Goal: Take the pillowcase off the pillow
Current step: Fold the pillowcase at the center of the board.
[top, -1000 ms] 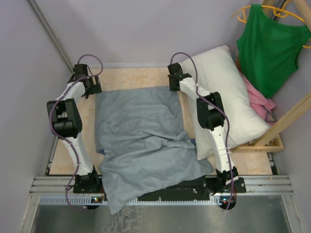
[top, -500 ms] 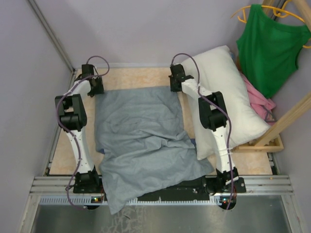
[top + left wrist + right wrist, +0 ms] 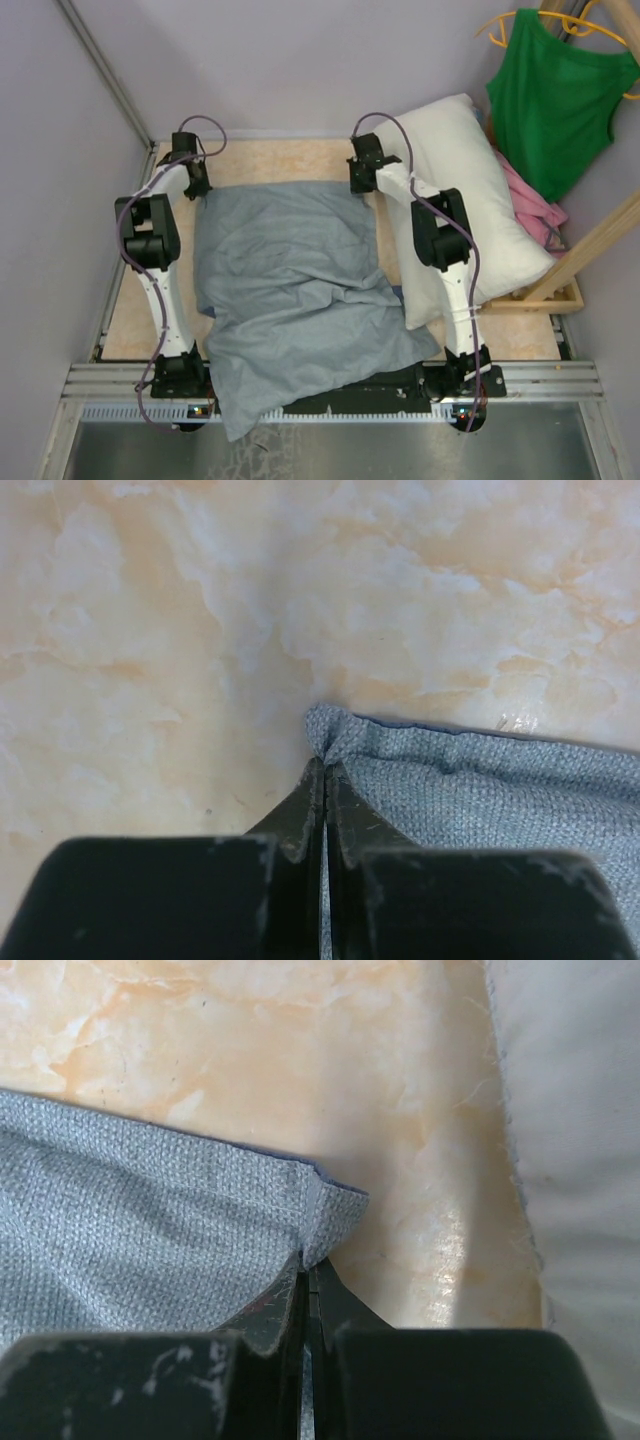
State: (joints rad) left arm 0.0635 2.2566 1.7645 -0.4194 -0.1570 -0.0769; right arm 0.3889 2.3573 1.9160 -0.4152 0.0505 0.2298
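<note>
The pillowcase (image 3: 290, 290) is spread flat on the tabletop (image 3: 270, 160), and the pillow (image 3: 470, 200) lies bare beside it on the right, so the removal is judged essentially done. The left claw (image 3: 322, 780) is clenched on the cloth's far left corner, and the right claw (image 3: 306, 1270) on its far right corner. An even, joint lift of both corners is probably called for next.

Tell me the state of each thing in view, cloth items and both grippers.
pillowcase: off the pillow, spread wrinkled on the table
pillow: bare, lying to the right of the pillowcase
left gripper: shut on the pillowcase's far left corner
right gripper: shut on its far right corner
green tank top: hanging up
pink garment: crumpled below the tank top
</note>
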